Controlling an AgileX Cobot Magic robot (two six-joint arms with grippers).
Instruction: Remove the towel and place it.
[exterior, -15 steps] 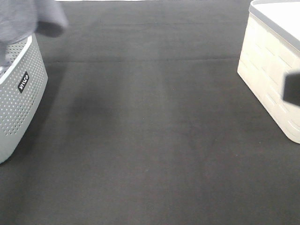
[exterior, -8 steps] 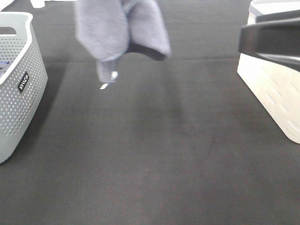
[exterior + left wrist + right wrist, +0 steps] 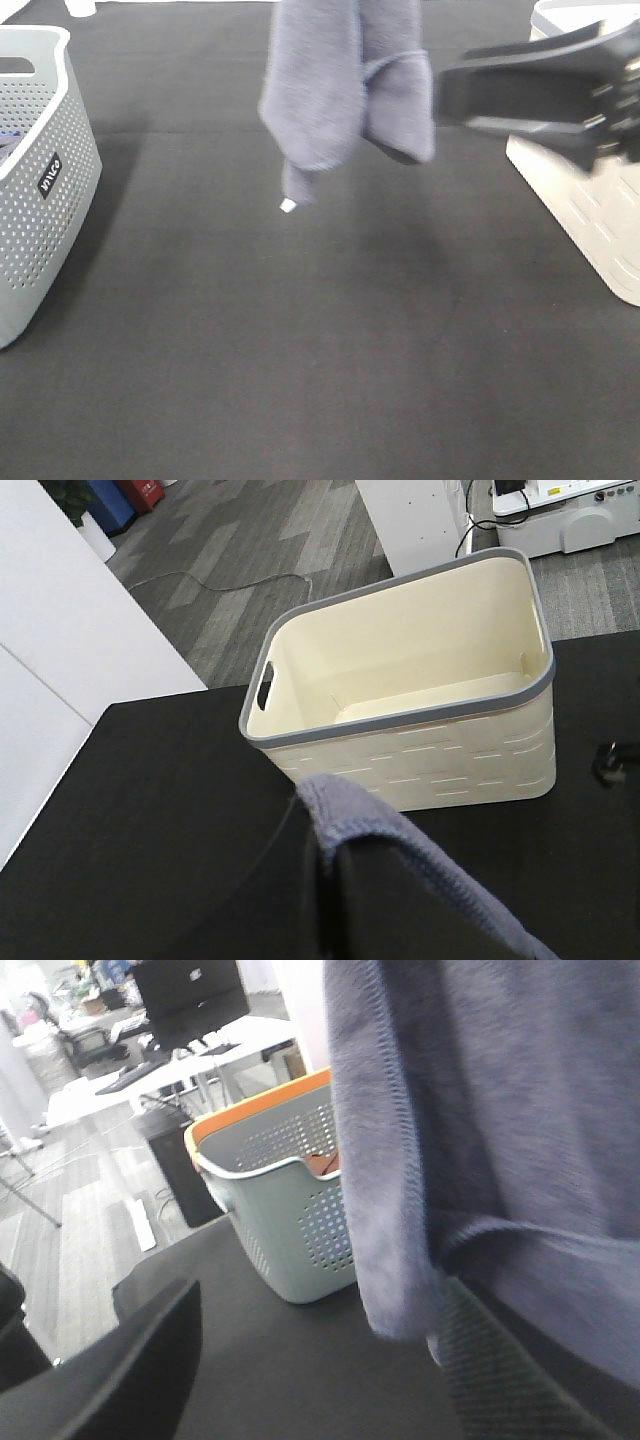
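The grey-lavender microfibre towel (image 3: 345, 90) hangs bunched in the upper middle of the exterior view, clear of the black tabletop (image 3: 320, 350), with its small white tag (image 3: 288, 205) lowest. The left hand (image 3: 330, 880) is pressed together on a fold. The right hand (image 3: 450, 97), spread wide, sits at the upper right just beside the cloth. It should probably pinch a hemmed edge well away from the left's grip, so the towel opens flat. The cream plastic basket (image 3: 450, 770) is empty. The grey perforated basket (image 3: 40, 200), at the left edge, mostly hides its contents.

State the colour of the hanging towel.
Grey-lavender towel, clearest in the exterior high view.
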